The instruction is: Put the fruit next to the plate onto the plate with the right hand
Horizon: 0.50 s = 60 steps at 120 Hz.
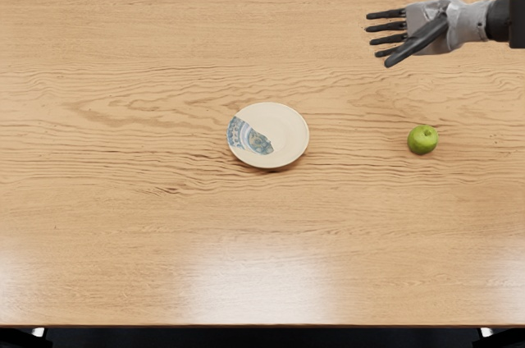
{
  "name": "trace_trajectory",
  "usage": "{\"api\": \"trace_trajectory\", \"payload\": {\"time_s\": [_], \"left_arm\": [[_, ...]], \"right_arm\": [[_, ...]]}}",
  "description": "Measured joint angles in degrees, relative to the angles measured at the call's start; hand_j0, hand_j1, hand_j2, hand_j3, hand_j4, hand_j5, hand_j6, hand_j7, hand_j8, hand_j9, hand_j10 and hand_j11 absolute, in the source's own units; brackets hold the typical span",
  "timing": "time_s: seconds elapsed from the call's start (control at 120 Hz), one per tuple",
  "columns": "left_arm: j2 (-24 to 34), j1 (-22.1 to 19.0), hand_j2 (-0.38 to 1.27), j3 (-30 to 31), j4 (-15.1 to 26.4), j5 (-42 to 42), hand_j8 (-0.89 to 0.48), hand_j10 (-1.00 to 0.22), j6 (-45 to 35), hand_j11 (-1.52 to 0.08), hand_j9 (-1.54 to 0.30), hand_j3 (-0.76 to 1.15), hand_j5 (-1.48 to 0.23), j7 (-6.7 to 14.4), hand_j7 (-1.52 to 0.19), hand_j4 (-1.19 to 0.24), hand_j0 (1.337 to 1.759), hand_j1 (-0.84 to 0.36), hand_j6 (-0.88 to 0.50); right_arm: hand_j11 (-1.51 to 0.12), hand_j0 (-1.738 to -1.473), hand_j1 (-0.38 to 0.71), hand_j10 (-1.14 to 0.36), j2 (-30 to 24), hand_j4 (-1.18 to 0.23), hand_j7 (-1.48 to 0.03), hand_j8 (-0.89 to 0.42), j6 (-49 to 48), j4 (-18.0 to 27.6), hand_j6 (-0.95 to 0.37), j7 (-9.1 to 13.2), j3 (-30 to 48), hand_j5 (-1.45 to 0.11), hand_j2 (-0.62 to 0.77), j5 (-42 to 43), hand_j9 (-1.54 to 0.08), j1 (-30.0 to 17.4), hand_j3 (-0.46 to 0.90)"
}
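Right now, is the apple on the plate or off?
Off: the apple lies on the table, right of the plate, not touching it.

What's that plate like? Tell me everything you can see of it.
The plate is round, cream-coloured and looks ceramic, with a blue-grey painted pattern on its picture-left part. It lies flat near the middle of the wooden table. Nothing lies on it and nothing touches it but the table; the green apple sits apart, off to its right.

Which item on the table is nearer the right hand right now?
The green apple, at the table's right, almost under the open right hand; the patterned plate sits farther left, mid-table.
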State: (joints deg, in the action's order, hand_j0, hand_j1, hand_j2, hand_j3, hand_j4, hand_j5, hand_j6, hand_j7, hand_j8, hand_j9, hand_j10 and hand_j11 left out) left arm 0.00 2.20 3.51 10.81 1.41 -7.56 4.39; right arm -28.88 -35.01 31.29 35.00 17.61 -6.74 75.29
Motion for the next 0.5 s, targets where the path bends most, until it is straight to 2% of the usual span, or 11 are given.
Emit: {"api": "trace_trajectory", "payload": {"time_s": [0.167, 0.225, 0.35, 0.433, 0.5], "left_arm": [[0.0, 0.0, 0.0, 0.0, 0.0, 0.0, -0.01, -0.01, 0.0, -0.01, -0.01, 0.0, -0.01, 0.0, -0.01, -0.01, 1.658, 0.34, -0.01], [0.0, 0.0, 0.0, -0.01, 0.0, -0.01, -0.01, -0.01, 0.01, -0.01, -0.01, 0.0, -0.01, 0.0, -0.01, -0.01, 1.658, 0.34, -0.01], [0.0, 0.0, 0.0, 0.0, 0.0, 0.0, -0.01, -0.01, 0.0, -0.01, -0.01, 0.0, -0.01, 0.0, -0.01, -0.01, 1.658, 0.34, -0.01], [0.0, 0.0, 0.0, 0.0, 0.0, 0.0, -0.01, -0.01, 0.01, -0.01, -0.01, 0.0, -0.01, 0.0, -0.01, -0.01, 1.658, 0.34, -0.01], [0.0, 0.0, 0.0, 0.01, 0.0, 0.01, -0.01, -0.01, 0.0, -0.01, -0.01, 0.0, -0.01, 0.0, -0.01, -0.01, 1.658, 0.34, -0.01]], "right_arm": [[0.0, -1.658, -0.35, 0.0, -1.81, 0.0, 0.0, 0.0, -0.01, 0.32, 0.0, 0.0, -0.36, 0.0, 0.0, 3.43, 0.0, -1.58, 0.0], [0.0, -1.658, -0.35, 0.0, -1.38, 0.0, 0.0, 0.0, -0.02, 0.95, 0.0, 0.0, -1.14, 0.0, 0.0, 11.22, 0.0, -0.4, 0.0], [0.0, -1.658, -0.35, 0.0, 3.36, 0.0, 0.0, 0.0, 2.33, 3.72, 0.0, 0.0, -4.44, 0.0, 0.0, 31.56, 0.0, 5.15, 0.0], [0.0, -1.658, -0.35, 0.0, 2.55, 0.0, 0.0, 0.0, 3.24, 9.3, 0.0, 0.0, -5.71, 0.0, 0.0, 39.87, 0.0, 6.33, 0.0], [0.0, -1.658, -0.35, 0.0, -0.23, 0.0, 0.0, 0.0, 4.52, 14.39, 0.0, 0.0, -6.06, 0.0, 0.0, 43.77, 0.0, 4.55, 0.0]]}}
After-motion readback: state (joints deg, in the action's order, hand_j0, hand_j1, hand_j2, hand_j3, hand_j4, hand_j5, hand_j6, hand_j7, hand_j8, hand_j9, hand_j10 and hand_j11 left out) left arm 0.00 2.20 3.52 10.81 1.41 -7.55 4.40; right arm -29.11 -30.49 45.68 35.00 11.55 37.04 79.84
